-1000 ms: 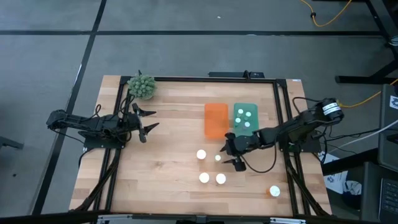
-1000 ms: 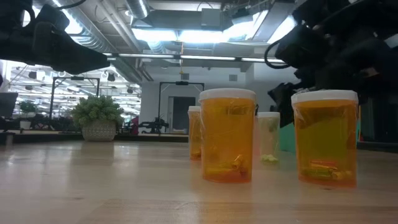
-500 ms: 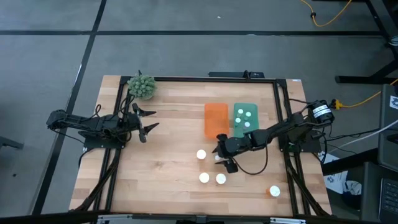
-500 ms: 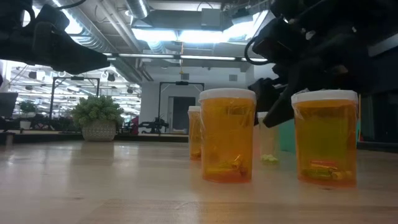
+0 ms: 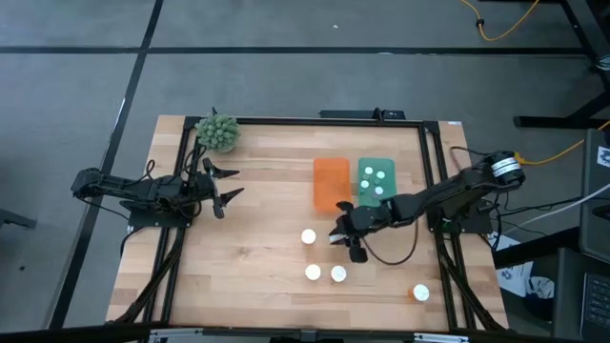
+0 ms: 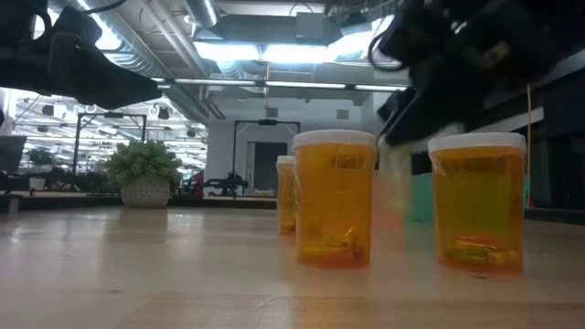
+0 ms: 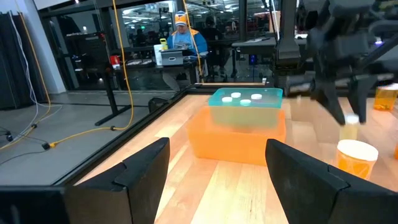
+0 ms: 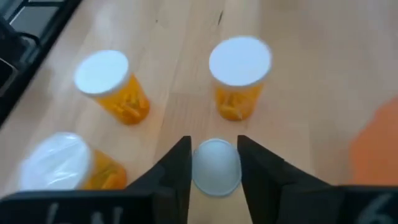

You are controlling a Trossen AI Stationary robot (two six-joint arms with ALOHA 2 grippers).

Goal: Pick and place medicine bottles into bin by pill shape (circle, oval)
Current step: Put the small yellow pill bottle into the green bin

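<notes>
On my wooden table (image 5: 257, 191), the right gripper (image 8: 215, 163) holds a small clear bottle (image 8: 216, 167) upright. The green bin (image 5: 376, 181) lies just behind it. My left gripper (image 5: 227, 188) waits partly open, far off.

Open-plan robotics lab, exposed ceiling ducts (image 6: 174, 64), strip lights (image 6: 302, 50), glass partitions (image 7: 81, 43), a person at a desk (image 7: 184, 34), trailing floor cables (image 7: 68, 134).

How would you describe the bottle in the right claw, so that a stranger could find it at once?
Start at the orange bin beside the green bin on the table. Just in front of the orange bin, the right claw grips a small bottle. The three loose bottles nearby stand free and look wider; this one is narrower and sits between the dark fingers.
</notes>
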